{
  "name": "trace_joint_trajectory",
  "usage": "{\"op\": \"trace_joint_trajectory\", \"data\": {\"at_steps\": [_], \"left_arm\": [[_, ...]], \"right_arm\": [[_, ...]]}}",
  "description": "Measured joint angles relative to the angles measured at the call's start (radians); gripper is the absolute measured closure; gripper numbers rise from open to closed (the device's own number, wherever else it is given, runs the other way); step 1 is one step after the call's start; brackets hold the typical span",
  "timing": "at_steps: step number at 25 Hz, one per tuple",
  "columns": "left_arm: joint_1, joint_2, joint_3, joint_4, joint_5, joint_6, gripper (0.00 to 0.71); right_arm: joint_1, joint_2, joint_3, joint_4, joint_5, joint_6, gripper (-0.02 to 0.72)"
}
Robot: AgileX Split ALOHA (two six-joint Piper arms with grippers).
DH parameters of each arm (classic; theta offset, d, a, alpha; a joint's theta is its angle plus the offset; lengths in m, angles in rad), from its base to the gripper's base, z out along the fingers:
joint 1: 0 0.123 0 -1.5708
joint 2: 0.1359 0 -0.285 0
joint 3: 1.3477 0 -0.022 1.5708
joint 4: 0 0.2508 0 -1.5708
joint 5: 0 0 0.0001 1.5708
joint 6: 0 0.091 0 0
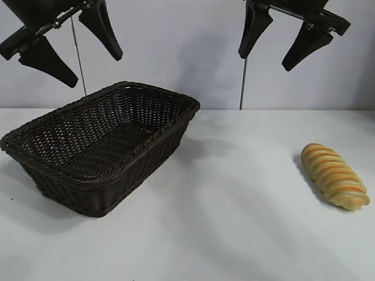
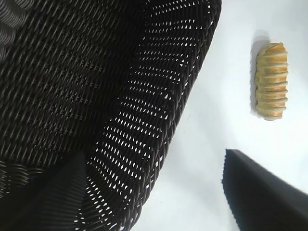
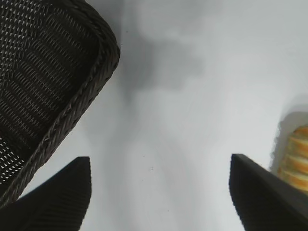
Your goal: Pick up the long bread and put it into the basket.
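- Two arms hang before you over the white table.
- You see the basket standing at the table's left side.
- Your left gripper hovers above it, jaws wide, holding nothing.
- Your right gripper, likewise spread and unladen, hangs right of centre.
- You find the long bread lying far right, well apart from the basket.

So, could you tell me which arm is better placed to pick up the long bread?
Probably the right: the right gripper hangs open nearer the long bread, while the left gripper, also open, hangs above the basket.
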Motion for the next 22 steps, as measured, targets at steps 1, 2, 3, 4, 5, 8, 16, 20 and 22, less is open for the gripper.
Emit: {"op": "trace_joint_trajectory", "data": {"at_steps": [1,2,3,4,5,8,16,20,22], "left_arm": [[0.0,0.0,0.0,0.0,0.0,0.0,0.142],[0.0,0.0,0.0,0.0,0.0,0.0,0.142],[0.0,0.0,0.0,0.0,0.0,0.0,0.142],[0.0,0.0,0.0,0.0,0.001,0.0,0.142],[0.0,0.0,0.0,0.0,0.005,-0.004,0.142],[0.0,-0.008,0.0,0.0,0.035,-0.011,0.142],[0.0,-0.117,0.001,0.091,0.116,-0.052,0.142],[0.0,-0.169,0.01,0.133,0.157,-0.065,0.142],[0.0,-0.201,0.036,0.145,0.161,-0.068,0.142]], "right_arm": [[0.0,0.0,0.0,0.0,0.0,0.0,0.134],[0.0,0.0,0.0,0.0,0.0,0.0,0.134],[0.0,0.0,0.0,0.0,0.0,0.0,0.134],[0.0,0.0,0.0,0.0,0.0,0.0,0.134],[0.0,0.0,0.0,0.0,0.0,0.0,0.134],[0.0,0.0,0.0,0.0,0.0,0.0,0.134],[0.0,0.0,0.0,0.0,0.0,0.0,0.134],[0.0,0.0,0.0,0.0,0.0,0.0,0.134],[0.0,0.0,0.0,0.0,0.0,0.0,0.134]]}}
